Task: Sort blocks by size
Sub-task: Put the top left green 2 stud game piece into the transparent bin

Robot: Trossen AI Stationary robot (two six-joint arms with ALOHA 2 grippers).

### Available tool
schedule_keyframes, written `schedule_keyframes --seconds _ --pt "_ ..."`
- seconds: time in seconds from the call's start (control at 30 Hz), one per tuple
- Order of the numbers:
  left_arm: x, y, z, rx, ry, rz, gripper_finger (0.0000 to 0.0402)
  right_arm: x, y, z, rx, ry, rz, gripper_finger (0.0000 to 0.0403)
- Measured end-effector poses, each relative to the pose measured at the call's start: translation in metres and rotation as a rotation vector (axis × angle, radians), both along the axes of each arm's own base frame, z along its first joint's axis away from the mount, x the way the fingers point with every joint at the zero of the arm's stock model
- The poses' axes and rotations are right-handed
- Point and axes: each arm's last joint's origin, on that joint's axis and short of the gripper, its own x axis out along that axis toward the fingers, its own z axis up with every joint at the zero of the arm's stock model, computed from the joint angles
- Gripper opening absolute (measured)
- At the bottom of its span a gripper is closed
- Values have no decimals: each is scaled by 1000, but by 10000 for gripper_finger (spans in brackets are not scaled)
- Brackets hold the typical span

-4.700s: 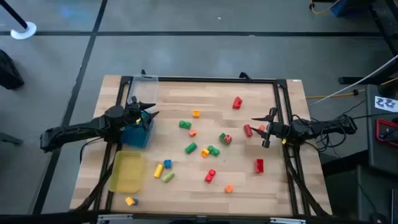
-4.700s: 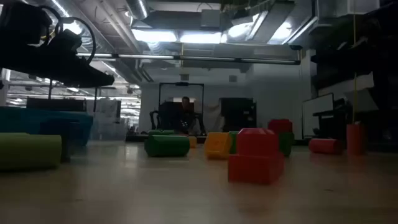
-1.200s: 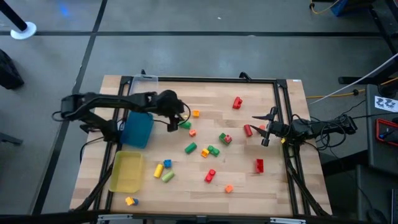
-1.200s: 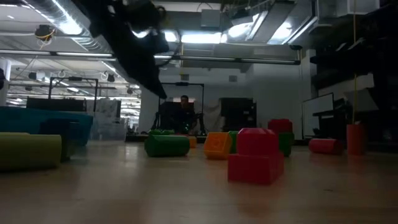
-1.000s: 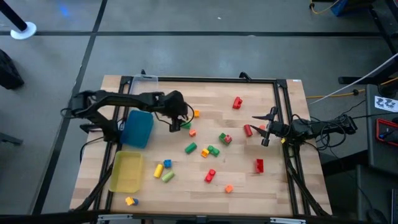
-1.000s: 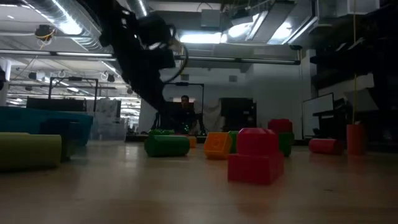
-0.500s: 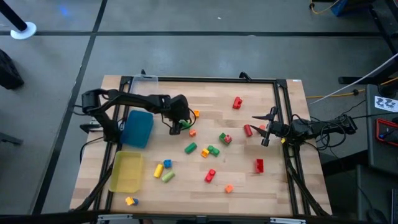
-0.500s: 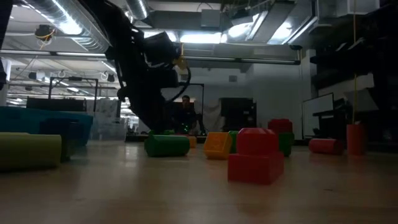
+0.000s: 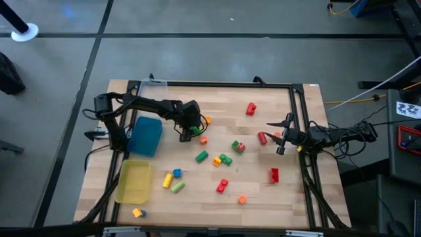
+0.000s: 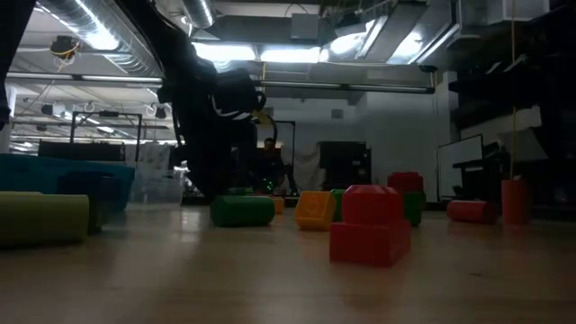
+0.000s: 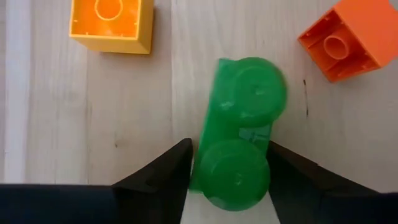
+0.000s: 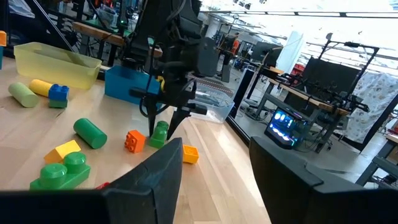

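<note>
Near the middle of the table (image 9: 263,191), toward its left half, the left gripper (image 11: 229,163) is down over a green brick (image 11: 241,127) with two round studs. Its fingers (image 11: 163,167) are spread apart on either side of the brick's near end, close to it but not clamped. A yellow block (image 11: 112,25) and an orange block (image 11: 341,41) lie just beside it. The right gripper (image 9: 279,135) waits near the table's right edge, fingers apart, holding nothing.

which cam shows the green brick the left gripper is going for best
The left wrist view: the green brick fills the frame between the left gripper's open fingers. The high view hides it mostly under the gripper, the low view shows it behind a green cylinder, and the right wrist view shows it small.
</note>
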Motion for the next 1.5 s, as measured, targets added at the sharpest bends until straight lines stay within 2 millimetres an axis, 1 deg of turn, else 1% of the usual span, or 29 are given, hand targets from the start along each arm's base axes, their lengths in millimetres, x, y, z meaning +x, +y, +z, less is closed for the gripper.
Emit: schedule_keyframes --seconds 0.13,0.23,0.33,0.5,0.67,0.8,0.97,1.07,1.17,1.33,1.4,1.5 --pt "0 3 2 2 0 4 121 0 0 0 0 1 0 189" --pt "0 5 3 2 -1 12 120 0 0 0 0 1 0 189" --pt "0 9 9 1 9 30 120 0 0 0 0 1 0 189" --pt "2 21 36 6 29 63 120 0 0 0 0 1 0 189" --pt "-4 40 65 56 87 106 128 0 0 0 -1 5 0 189" --pt "-17 58 85 124 198 154 129 0 0 0 -1 6 0 189" --pt "-44 84 102 199 369 278 130 0 0 -1 -1 6 0 189" --pt "-63 98 103 227 477 359 136 0 0 0 -1 7 0 189" --pt "-81 111 104 238 546 468 137 0 0 0 -1 7 0 189" --pt "-103 130 103 215 553 655 139 0 0 0 -1 7 0 189" --pt "-108 134 103 209 548 705 139 0 0 0 -1 7 0 189" --pt "-113 138 103 201 548 735 140 0 0 0 -1 7 0 189"
